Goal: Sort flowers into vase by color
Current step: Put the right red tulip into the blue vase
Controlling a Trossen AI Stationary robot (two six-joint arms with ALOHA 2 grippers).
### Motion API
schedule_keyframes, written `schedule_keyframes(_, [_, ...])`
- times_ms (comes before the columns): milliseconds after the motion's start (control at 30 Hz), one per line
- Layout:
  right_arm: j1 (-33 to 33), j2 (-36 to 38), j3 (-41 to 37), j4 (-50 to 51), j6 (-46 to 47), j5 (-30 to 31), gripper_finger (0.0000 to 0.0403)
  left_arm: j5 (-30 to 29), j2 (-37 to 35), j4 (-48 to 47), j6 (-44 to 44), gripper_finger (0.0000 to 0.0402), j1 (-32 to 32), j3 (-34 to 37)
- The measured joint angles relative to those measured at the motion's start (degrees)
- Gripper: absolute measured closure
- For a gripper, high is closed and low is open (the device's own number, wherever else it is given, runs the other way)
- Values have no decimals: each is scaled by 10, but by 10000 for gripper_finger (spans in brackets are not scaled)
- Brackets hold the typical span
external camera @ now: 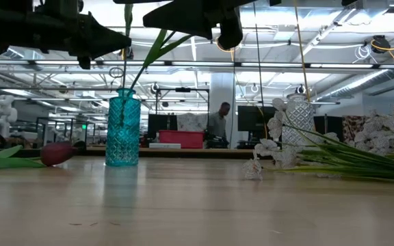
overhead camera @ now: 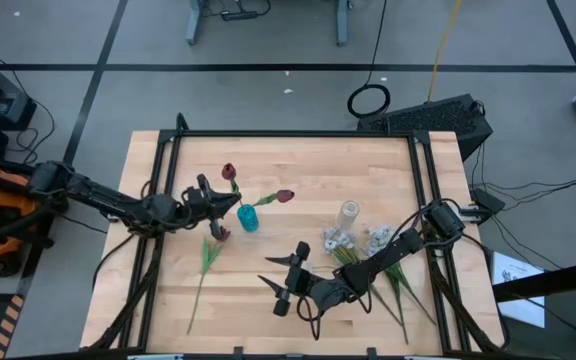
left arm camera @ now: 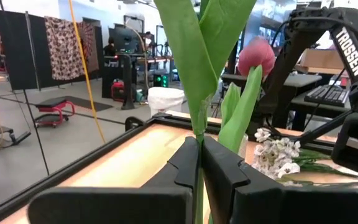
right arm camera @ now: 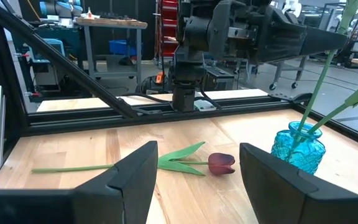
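Overhead, low and wrist views of the flower-sorting table. The left gripper (overhead camera: 230,200) hung just beside the teal glass vase (overhead camera: 248,218), its jaws pinched together on the green stem of a red tulip (left arm camera: 197,93); the left wrist view showed the stem and its leaves rising from between the closed fingers (left arm camera: 185,165). Two red tulips stood in the teal vase, one head (overhead camera: 229,172) leaning toward the far edge, the other (overhead camera: 284,196) leaning toward the right arm. A fourth red tulip (right arm camera: 221,163) lay flat on the wooden table (overhead camera: 298,165) near the vase, below the left arm. The right gripper (overhead camera: 283,277) hovered above the table toward the near edge, jaws spread wide and holding nothing. A clear glass vase (overhead camera: 349,213) stood right of centre, and sprays of small white blossoms (overhead camera: 353,240) lay on the table just beside it, their green stems (overhead camera: 398,290) trailing under the right arm.
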State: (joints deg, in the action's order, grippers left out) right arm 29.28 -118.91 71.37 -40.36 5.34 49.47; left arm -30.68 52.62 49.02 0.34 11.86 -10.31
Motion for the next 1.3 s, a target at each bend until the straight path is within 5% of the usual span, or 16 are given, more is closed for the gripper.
schedule_keyframes(367, [0, 0, 0, 1, 0, 0, 186, 0, 15, -3, -1, 372, 0, 0])
schedule_keyframes(800, [0, 0, 0, 2, 0, 0, 186, -20, 18, -13, -16, 259, 0, 0])
schedule_keyframes(1300, [0, 0, 0, 4, 0, 0, 186, 8, 18, -12, -62, 253, 8, 0])
